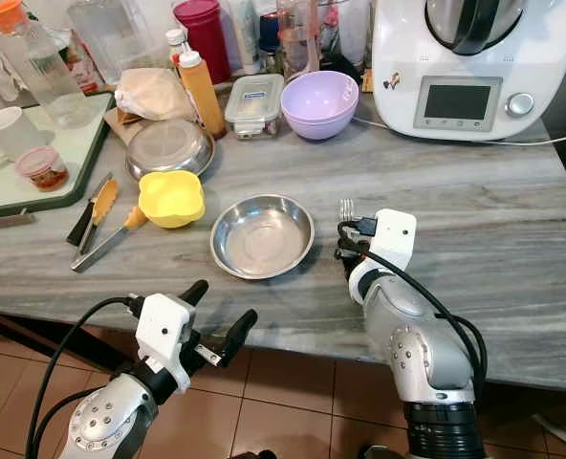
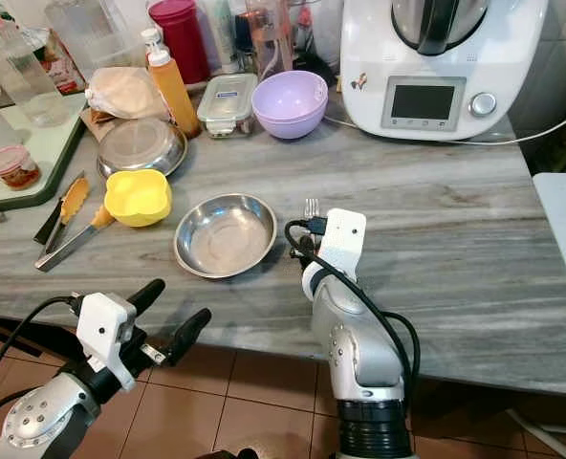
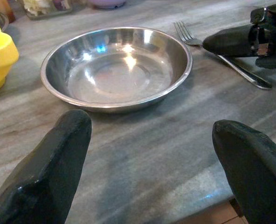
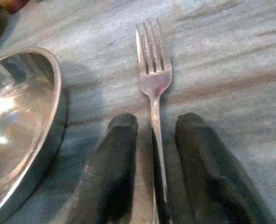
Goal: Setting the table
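Observation:
An empty steel bowl [image 1: 262,234] sits on the grey marble counter [image 1: 474,220] near its front edge. Just right of the bowl a fork [image 4: 154,84] lies flat, tines pointing away from me. My right gripper [image 4: 154,122] is low over the fork's handle, one black finger on each side with a narrow gap to the metal, so it is open. My left gripper [image 1: 224,304] hovers in front of the counter edge, below and left of the bowl, fingers [image 3: 49,168] spread wide and holding nothing.
A yellow bowl [image 1: 171,196], tongs [image 1: 101,225] and a steel plate [image 1: 168,148] lie left of the bowl. At the back stand an orange bottle [image 1: 202,91], a lidded container [image 1: 254,103], a purple bowl [image 1: 318,100] and a white kitchen machine [image 1: 465,67]. Bare counter extends right.

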`<state>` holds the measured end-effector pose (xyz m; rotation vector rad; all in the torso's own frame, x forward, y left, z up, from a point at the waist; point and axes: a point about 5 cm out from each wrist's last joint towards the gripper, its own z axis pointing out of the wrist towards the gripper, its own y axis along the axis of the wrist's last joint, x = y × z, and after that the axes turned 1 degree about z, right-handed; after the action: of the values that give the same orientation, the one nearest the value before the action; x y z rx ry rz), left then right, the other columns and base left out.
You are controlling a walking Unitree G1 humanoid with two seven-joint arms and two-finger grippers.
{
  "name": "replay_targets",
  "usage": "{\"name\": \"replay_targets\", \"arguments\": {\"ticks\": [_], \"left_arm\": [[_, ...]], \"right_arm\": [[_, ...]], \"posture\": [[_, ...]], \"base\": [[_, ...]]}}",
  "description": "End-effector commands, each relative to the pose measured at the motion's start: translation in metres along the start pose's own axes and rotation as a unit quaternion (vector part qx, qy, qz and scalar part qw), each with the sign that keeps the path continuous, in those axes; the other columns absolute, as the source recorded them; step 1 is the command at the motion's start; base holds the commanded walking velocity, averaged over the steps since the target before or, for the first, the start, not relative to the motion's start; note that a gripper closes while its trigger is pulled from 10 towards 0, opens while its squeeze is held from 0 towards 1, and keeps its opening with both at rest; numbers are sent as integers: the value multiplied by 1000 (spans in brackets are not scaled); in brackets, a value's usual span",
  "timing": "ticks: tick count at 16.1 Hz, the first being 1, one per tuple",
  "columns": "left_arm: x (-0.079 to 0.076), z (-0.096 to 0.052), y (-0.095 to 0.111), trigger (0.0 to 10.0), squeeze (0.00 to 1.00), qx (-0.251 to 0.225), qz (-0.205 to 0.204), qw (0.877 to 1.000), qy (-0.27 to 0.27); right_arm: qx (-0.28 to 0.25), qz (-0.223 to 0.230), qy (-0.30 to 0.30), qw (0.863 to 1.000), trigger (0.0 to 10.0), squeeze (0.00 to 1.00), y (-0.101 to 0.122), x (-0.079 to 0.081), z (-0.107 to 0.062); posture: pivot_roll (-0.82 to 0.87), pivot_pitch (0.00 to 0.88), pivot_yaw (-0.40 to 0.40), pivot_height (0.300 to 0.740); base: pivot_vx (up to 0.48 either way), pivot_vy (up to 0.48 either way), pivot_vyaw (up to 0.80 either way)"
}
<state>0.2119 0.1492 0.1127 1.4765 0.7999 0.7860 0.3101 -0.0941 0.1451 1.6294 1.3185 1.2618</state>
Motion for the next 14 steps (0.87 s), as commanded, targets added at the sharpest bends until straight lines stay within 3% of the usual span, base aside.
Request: {"name": "replay_targets", "arguments": {"ticks": [1, 4, 6, 9, 11, 14], "left_arm": [[1, -2, -1, 10000, 0, 8, 10, 1000, -7], [-2, -1, 0, 10000, 0, 2, -2, 1000, -27], [3, 5, 2, 10000, 0, -7, 7, 1000, -11], [20, 17, 13, 10000, 0, -43, 12, 998, 35], [30, 21, 20, 10000, 0, -64, 17, 996, 64], [41, 26, 25, 10000, 0, -79, 30, 990, 116]], "right_arm": [[18, -6, -30, 999, 10000, 1000, -11, -11, 0], [-43, -59, -16, 997, 10000, 1000, 9, -10, 3], [-127, -121, -1, 985, 10000, 1000, 41, -13, 6], [-196, -181, 24, 963, 10000, 1000, 65, -11, 5], [-224, -214, 37, 950, 10000, 1000, 69, -5, 2], [-234, -237, 46, 942, 10000, 1000, 65, -5, -2]], "posture": [[-128, 155, 151, 740], [-133, 154, 140, 740], [-147, 152, 130, 740], [-159, 143, 120, 740], [-167, 133, 109, 740], [-177, 121, 100, 740]], "base": [[0, 0, 0], [0, 0, 0], [0, 0, 0], [0, 0, 0], [0, 0, 0], [0, 0, 0]]}}
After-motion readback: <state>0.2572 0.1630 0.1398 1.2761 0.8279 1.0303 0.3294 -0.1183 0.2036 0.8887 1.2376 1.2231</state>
